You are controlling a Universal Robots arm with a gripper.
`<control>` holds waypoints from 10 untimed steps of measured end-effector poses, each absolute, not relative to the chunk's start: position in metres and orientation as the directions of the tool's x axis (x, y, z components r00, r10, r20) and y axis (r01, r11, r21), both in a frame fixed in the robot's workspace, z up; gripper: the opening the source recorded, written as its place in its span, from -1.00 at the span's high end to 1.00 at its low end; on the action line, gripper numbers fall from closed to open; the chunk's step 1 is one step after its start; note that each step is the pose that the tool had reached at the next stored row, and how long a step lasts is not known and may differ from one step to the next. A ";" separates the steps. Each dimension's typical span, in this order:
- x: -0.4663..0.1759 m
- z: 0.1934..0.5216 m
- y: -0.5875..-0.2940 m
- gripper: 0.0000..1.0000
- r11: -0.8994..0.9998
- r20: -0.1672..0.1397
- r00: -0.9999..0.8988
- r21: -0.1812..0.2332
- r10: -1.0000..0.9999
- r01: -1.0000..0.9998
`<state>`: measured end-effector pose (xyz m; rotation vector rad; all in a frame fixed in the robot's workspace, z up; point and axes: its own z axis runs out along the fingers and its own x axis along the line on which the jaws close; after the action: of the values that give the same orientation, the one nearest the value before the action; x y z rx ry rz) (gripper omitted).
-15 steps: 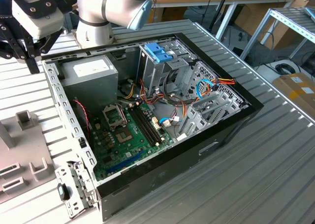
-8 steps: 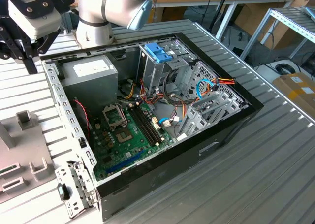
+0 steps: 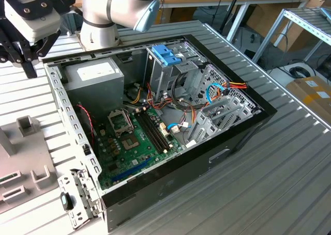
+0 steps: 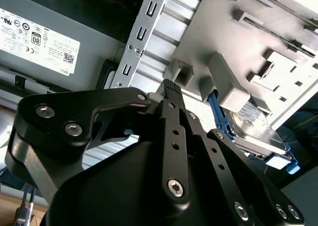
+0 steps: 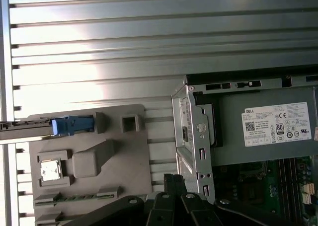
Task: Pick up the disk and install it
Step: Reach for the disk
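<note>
One open computer case (image 3: 170, 179) lay on its side, presumably for access; just beside it a grey fixture (image 5: 130, 159) held the disk (image 4: 254, 130) on edge, likely for grasping; above the case's edge the gripper (image 4: 171, 87) hovered, fingers closed on nothing.

In the exterior view, reckoned from the middle of the open case (image 3: 170, 188), the power supply (image 3: 93, 77) sits at ten o'clock, the drive cage (image 3: 170, 69) at twelve and the motherboard (image 3: 132, 142) at seven. Outside the case, at eight o'clock, lies the fixture plate (image 3: 18, 160), with the disk (image 4: 256, 131) on it.
</note>
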<state>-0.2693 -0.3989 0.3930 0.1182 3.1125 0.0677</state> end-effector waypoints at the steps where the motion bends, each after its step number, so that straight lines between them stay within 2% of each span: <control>1: -0.270 0.393 -0.399 0.79 0.996 -0.024 -0.997 0.044 0.076 0.075; 10: -0.276 0.393 -0.399 0.79 0.996 -0.024 -0.997 0.044 0.076 0.075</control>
<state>-0.2759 -0.3989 0.3931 0.1181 3.1125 0.0675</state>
